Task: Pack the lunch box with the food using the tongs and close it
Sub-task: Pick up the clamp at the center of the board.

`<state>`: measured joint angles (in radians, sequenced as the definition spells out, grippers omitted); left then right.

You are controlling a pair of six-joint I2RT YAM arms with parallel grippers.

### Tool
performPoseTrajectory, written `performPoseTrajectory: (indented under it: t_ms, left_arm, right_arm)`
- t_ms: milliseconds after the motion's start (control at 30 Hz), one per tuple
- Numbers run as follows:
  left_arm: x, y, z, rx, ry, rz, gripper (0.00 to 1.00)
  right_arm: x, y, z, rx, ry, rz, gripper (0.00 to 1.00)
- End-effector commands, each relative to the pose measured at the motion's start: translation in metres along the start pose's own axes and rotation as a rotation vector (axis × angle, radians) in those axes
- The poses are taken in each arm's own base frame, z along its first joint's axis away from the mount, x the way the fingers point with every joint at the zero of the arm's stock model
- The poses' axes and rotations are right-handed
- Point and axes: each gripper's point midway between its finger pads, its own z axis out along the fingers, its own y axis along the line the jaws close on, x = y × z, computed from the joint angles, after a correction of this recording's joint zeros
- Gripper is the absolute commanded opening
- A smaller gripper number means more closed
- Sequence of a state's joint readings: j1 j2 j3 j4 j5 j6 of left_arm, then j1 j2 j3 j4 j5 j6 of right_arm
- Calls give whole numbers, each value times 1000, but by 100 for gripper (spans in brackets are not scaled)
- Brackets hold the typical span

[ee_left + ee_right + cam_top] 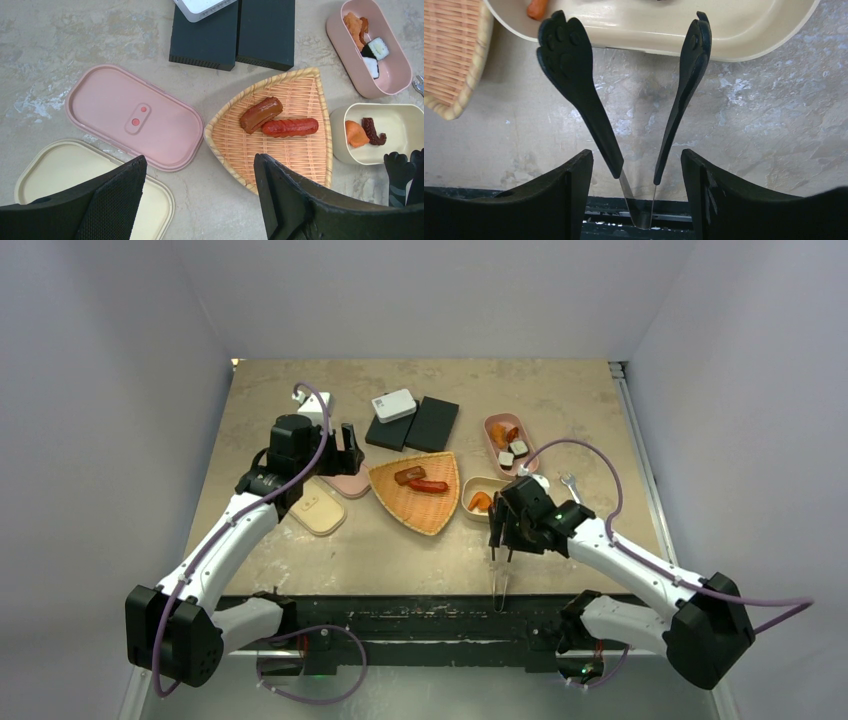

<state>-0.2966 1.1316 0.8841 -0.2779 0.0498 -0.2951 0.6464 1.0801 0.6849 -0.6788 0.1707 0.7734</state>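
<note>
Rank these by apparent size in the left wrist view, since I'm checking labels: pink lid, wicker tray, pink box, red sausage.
1. pink lid and wicker tray: they look about alike, so unranked.
2. pink box, partly cut off by the frame edge.
3. red sausage.

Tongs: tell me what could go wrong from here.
The right fingers stand clear of the tongs on both sides; an off-centre squeeze could twist them.
Their silver end lies at the table's near edge; a nudge might drop them.
Their tips reach the cream box's rim and could bump it.
</note>
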Motion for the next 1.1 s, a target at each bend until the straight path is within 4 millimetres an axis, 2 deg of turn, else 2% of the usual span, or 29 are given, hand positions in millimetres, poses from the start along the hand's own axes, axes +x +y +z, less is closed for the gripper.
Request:
performPoseTrajectory:
  t_ms: [0,167,300,533,700,800,867,967,1067]
  left_arm:
    - [-6,-6,0,31,-31,-1,78]
    - [-6,-9,-1,46,-30,1,78]
    - [-7,-11,-1,62,-32,3,78]
    - [-12,-26,-5,137,-52,-20,78]
    - [-8,-54,-7,288,-47,-113,77]
    - [4,-72,-8,396,-16,-207,77]
    - [3,-85,-11,462,-32,-247,77]
    - [5,-108,-19,532,-34,-271,76]
    - [7,-133,-27,608,-24,-269,76]
  right_arm:
    - [-3,3,11,-4,-18,26,69]
    - [1,11,25,-41,-13,36,69]
    - [4,11,34,-35,-15,38,64]
    - [-9,24,18,-104,-86,57,49]
    - [-17,36,2,-172,-123,15,38]
    - [-27,53,-13,-259,-165,-27,35]
    - [-35,66,-24,-325,-194,-65,34]
    - [-44,96,-42,-454,-240,-159,34]
    - [-52,134,-63,-607,-285,-275,34]
